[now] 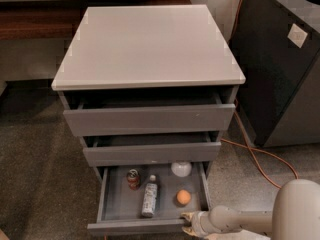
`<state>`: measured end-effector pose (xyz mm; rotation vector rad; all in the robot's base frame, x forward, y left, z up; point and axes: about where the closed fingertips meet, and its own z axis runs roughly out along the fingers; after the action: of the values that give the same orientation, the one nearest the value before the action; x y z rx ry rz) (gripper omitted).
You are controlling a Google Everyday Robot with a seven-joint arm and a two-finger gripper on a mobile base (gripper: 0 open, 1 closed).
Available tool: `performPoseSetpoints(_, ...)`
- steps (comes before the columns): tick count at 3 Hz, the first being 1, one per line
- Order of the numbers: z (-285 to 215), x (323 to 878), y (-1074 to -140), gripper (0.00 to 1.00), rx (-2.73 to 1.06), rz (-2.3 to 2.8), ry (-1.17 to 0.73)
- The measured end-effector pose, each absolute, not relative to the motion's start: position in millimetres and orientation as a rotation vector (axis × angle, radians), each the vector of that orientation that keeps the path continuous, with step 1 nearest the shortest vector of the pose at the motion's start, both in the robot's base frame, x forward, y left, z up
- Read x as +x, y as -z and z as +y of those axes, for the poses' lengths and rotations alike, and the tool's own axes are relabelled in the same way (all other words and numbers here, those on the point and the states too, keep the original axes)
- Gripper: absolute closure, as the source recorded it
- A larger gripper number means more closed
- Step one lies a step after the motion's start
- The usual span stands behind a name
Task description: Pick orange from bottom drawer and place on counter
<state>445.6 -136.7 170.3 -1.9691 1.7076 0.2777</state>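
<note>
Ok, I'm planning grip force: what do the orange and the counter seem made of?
The orange looks like real or plastic fruit: matte skin, no glare. The counter seems a laminate or painted slab: smooth, light grey, softly reflecting. The gripper sits at the front right corner of the bottom drawer.

Nothing written could be read anywhere: no word, brand or number. A pale square sticker (298,34) sat on the black cabinet (270,84), with no legible marking on it. The bottle (149,200) in the bottom drawer (135,227) wore a light label whose print was illegible. The hand (188,223) was at that drawer's front right corner.
</note>
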Motion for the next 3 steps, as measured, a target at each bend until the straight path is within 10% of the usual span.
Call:
performPoseSetpoints(2,-125.0,423.4,-193.4,0.08,-1.969,1.66,-0.266)
performPoseSetpoints(3,-120.7,423.8,-208.5,0.0,-1.971,1.637,-0.254)
